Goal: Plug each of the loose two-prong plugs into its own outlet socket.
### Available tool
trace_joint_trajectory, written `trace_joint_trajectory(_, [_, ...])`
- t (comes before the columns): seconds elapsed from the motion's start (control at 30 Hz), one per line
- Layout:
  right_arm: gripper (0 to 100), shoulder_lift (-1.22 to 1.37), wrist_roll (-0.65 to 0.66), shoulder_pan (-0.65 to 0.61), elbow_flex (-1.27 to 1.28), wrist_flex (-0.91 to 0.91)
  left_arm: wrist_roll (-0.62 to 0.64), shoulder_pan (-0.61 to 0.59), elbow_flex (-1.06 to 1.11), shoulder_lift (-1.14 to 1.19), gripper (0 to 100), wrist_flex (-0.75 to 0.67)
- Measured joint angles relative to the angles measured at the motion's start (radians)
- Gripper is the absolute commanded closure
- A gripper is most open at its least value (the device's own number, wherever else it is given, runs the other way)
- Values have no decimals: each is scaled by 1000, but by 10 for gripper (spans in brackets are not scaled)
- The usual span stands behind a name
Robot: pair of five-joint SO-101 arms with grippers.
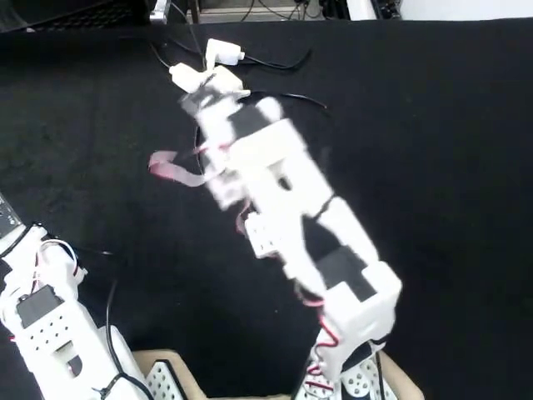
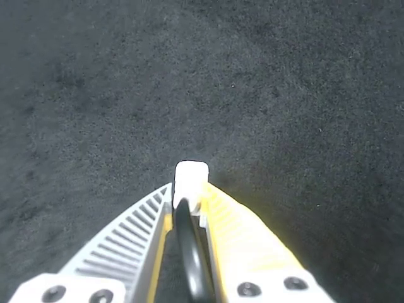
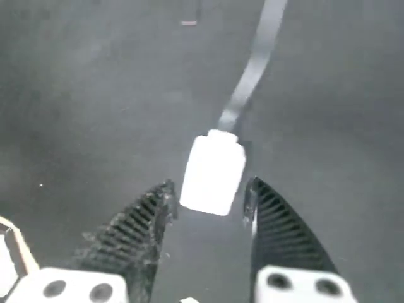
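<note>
Left gripper (image 2: 189,192), around 8 o'clock, is clamped on a plug (image 2: 190,173). Right gripper (image 3: 209,188), near 12, is open above a second plug (image 3: 213,170).

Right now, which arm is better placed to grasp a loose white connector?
Right: its open end effector is above the white connector; the left end effector is shut on a white piece.

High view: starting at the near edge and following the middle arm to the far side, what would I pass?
Right arm → first white plug → second white plug → far edge of the black table. The left arm is left out because it lies well to the left of the right arm.
</note>
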Motion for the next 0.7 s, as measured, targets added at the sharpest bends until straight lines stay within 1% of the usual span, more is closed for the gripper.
trace_joint_trajectory(0.07, [820, -2, 34, 101, -48, 12, 0, 32, 0, 0, 971, 0])
trace_joint_trajectory(0.2, [821, -12, 103, 304, -35, 12, -14, 133, -12, 0, 971, 25])
trace_joint_trajectory(0.3, [821, -43, 146, 413, 43, 12, 12, 181, -78, 0, 971, 97])
trace_joint_trajectory(0.37, [821, -60, 166, 479, 123, 12, 34, 230, -120, 0, 971, 146])
trace_joint_trajectory(0.43, [821, -72, 183, 542, 206, 11, 34, 293, -138, 0, 971, 163])
trace_joint_trajectory(0.53, [821, -103, 203, 635, 338, -25, -20, 422, -166, 0, 971, 167])
trace_joint_trajectory(0.7, [821, -153, 213, 755, 611, -193, -216, 741, -221, 2, 971, 176])
